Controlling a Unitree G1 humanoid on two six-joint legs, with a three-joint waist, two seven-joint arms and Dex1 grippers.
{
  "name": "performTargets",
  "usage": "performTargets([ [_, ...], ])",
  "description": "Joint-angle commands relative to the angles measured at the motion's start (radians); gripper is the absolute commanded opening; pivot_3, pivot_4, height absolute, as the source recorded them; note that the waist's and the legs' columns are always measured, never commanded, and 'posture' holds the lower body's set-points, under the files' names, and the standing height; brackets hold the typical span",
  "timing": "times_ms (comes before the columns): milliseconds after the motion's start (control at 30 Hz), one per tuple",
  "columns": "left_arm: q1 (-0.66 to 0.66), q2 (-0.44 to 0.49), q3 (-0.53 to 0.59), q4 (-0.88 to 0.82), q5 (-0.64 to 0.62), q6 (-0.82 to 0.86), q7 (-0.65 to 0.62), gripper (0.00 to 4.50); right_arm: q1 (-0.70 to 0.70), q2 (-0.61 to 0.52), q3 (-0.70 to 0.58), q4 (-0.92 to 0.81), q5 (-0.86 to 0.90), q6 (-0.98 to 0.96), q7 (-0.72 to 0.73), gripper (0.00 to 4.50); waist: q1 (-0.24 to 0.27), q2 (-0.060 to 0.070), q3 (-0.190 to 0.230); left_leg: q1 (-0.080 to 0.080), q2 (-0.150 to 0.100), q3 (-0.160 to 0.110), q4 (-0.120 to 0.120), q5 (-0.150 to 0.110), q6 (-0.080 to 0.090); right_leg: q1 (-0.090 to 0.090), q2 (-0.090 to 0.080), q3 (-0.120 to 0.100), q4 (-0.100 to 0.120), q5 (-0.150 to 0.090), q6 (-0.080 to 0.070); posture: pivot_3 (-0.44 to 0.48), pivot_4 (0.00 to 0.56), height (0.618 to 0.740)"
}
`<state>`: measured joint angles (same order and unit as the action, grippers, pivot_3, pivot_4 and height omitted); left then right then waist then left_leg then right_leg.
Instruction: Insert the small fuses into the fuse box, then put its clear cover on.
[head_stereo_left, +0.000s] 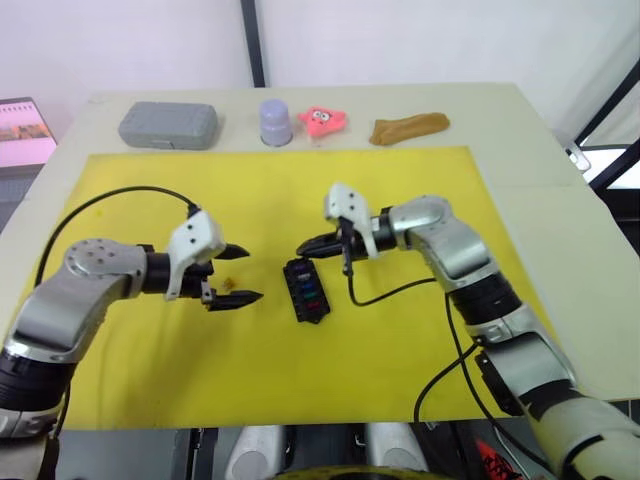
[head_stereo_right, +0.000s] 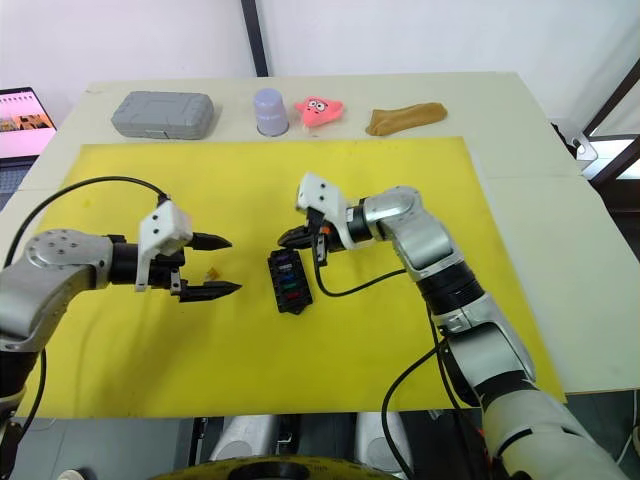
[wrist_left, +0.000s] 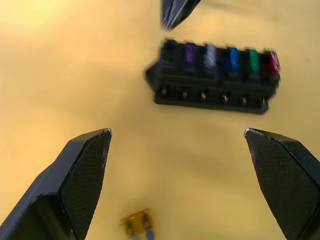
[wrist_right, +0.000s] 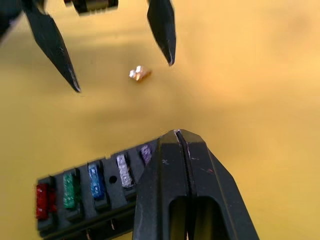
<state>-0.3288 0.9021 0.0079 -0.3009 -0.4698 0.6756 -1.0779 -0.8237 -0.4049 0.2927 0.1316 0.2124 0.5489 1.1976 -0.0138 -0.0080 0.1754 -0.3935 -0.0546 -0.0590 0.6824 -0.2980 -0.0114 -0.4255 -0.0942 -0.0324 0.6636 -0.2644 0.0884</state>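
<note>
Five fuses sit in the box; the orange fuse lies loose at frame centre-left. My left hand is spread wide around it and must lower to pinch it. My right hand is clenched, empty.

Fuse box end slot hidden behind right gripper; orange fuse cut by edge.

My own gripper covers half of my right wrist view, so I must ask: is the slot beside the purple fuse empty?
Observer: Yes. In the left wrist view the end slot of the box, beside the purple fuse, looks empty.
Operator: Is the orange fuse near the left gripper?
Observer: The orange fuse lies on the mat between the open left gripper's fingers.
Operator: What else is on the table?
Observer: A grey case, a cup and a pink toy at the far edge.
</note>
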Motion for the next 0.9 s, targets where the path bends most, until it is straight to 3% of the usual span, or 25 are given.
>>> performTargets([
  [33,-0.005,0.009,0.088,-0.030,-0.057,0.034,0.018,4.50,-0.014,-0.044,-0.071,-0.081,0.051,0.020,0.002,0.02,0.001,0.000,0.000,0.000,0.000,0.000,0.000,0.000,0.000,0.000,0.000,0.000,0.000,0.000,0.000,0.000,0.150,0.731],
  [200,0.107,0.055,0.234,-0.055,-0.112,0.116,0.044,4.50,0.083,-0.172,-0.151,-0.153,0.057,-0.002,-0.017,0.02,0.001,0.000,0.000,0.000,0.000,0.000,0.000,-0.001,0.001,0.000,-0.001,0.000,-0.001,0.000,0.000,0.000,0.150,0.731],
  [300,0.222,0.093,0.355,-0.039,-0.114,0.135,0.045,4.50,0.171,-0.275,-0.228,-0.209,0.079,0.022,-0.023,0.81,0.001,0.001,0.001,0.000,0.000,0.000,-0.001,-0.002,0.003,0.000,-0.001,0.000,-0.001,0.000,0.000,0.000,0.150,0.731],
  [533,0.469,0.123,0.577,0.045,-0.068,0.071,0.009,4.50,0.433,-0.533,-0.394,-0.240,0.072,-0.030,-0.001,4.36,0.005,0.001,0.001,0.000,0.000,0.001,-0.001,-0.003,0.005,0.001,-0.002,0.000,-0.002,0.000,0.000,0.000,0.150,0.731],
  [700,0.553,0.141,0.657,0.145,-0.027,0.006,-0.020,4.50,0.535,-0.628,-0.461,-0.159,0.059,-0.104,0.001,4.44,0.004,0.001,0.001,0.000,0.000,0.001,-0.001,-0.003,0.006,0.002,-0.003,0.000,-0.003,0.000,-0.001,0.000,0.150,0.731],
  [900,0.533,0.128,0.625,0.159,-0.034,-0.013,-0.021,4.50,0.526,-0.625,-0.465,-0.138,0.069,-0.127,-0.020,4.44,0.004,0.002,0.001,0.000,0.001,0.001,-0.002,-0.004,0.006,0.002,-0.003,0.000,-0.004,0.000,-0.001,0.000,0.150,0.731],
])
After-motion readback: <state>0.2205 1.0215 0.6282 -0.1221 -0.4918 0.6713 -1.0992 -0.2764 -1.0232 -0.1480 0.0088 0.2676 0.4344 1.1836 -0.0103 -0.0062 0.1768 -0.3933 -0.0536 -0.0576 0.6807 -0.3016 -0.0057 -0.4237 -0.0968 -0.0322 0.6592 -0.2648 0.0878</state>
